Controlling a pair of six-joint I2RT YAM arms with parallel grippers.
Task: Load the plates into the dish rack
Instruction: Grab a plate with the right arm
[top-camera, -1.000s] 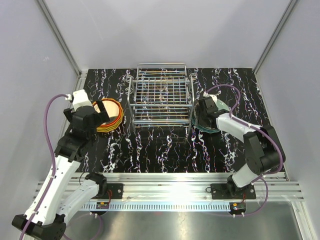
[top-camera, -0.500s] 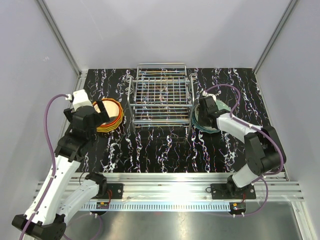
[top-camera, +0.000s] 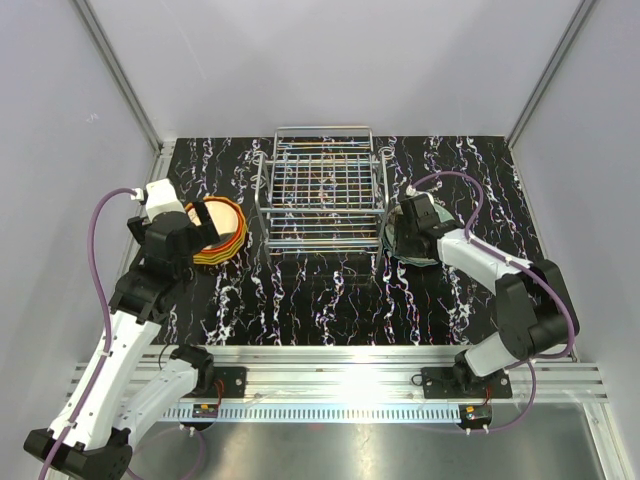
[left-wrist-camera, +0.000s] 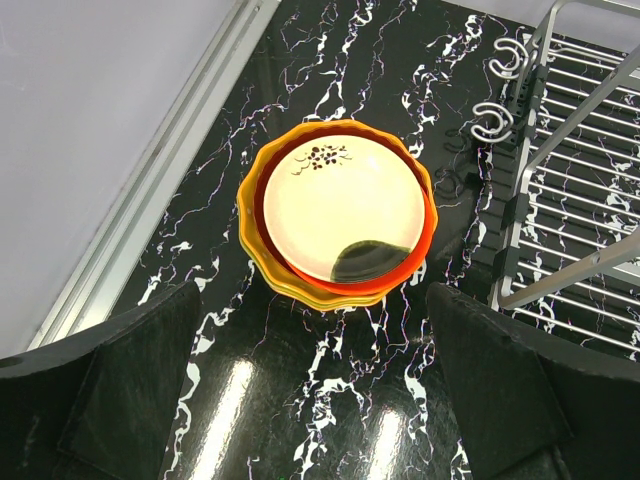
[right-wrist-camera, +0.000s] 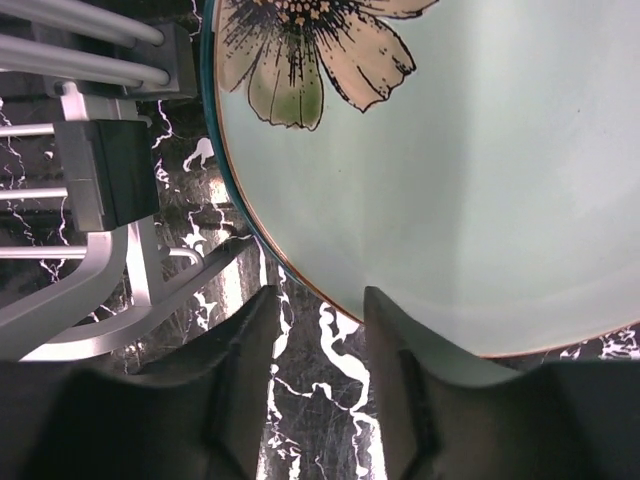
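Note:
A stack of plates (top-camera: 218, 232) lies at the left: cream plate (left-wrist-camera: 340, 205) on top, red-orange (left-wrist-camera: 400, 280), orange and yellow-green rims below. My left gripper (left-wrist-camera: 320, 400) hovers just short of the stack, jaws wide open and empty; it also shows in the top view (top-camera: 178, 243). A pale mint green plate (right-wrist-camera: 450, 170) with a flower print lies on a teal plate (right-wrist-camera: 208, 90) right of the dish rack (top-camera: 322, 195). My right gripper (right-wrist-camera: 320, 330) is at the mint plate's rim, jaws narrowly apart, one finger (right-wrist-camera: 410, 380) over the plate, the other beyond its edge.
The chrome wire rack holds no plates; its side rail shows in the left wrist view (left-wrist-camera: 580, 200) and its corner in the right wrist view (right-wrist-camera: 90, 180). The black marbled table (top-camera: 320, 300) has a metal rail on its left edge (left-wrist-camera: 160, 180).
My right gripper has shifted slightly to the right at the mint plate, its arm stretching out. The left arm and both stacks have not moved.

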